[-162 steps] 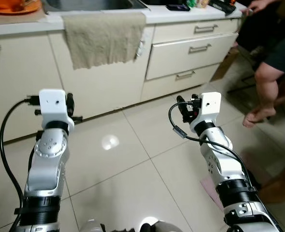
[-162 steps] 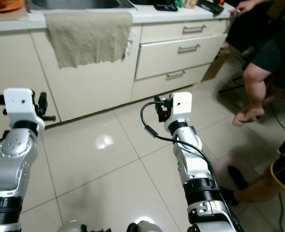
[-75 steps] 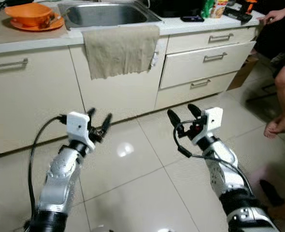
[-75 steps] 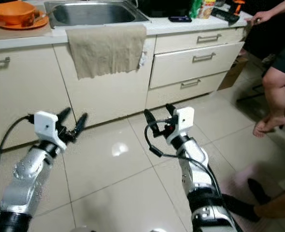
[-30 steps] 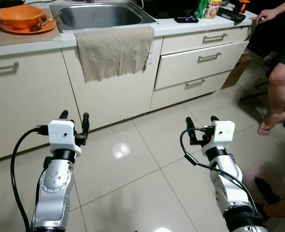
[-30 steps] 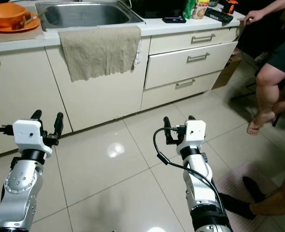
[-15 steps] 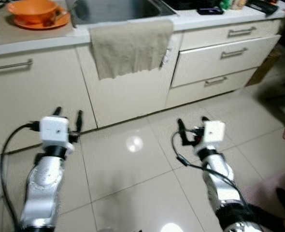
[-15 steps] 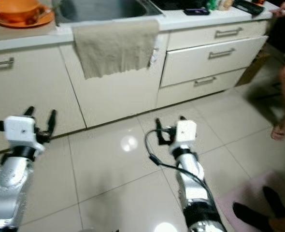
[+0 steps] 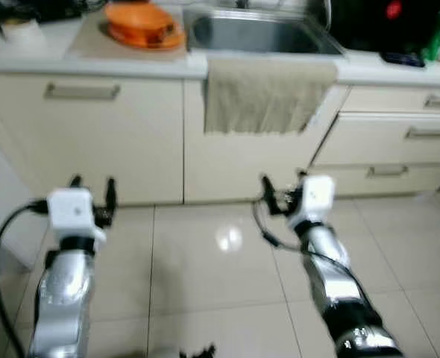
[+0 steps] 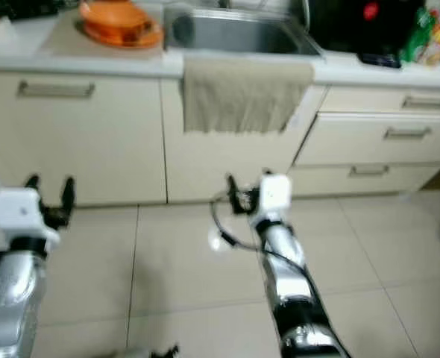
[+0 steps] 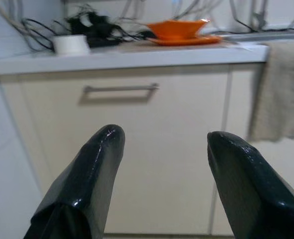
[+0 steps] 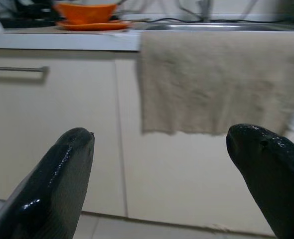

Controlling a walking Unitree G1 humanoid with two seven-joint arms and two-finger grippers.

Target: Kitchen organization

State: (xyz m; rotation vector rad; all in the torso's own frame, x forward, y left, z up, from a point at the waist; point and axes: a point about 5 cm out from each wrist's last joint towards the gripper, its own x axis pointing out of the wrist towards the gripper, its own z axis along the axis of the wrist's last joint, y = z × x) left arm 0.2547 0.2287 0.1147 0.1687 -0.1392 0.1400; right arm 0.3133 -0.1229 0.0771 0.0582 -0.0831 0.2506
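Facing the towel and orange bowl, both grippers' fingers spread empty; blur probably hides any labels.

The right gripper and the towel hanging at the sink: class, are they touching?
Apart. In the left eye view the right gripper is held at about counter height, well short of the towel; the right wrist view shows its open fingers with cabinet front between.

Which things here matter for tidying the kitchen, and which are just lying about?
Likely for the job:
orange bowl on an orange plate
beige towel hung over the counter edge
sink
left claw and right claw, both open, holding nothing

Just lying about:
white cup
tangled cables
green packet
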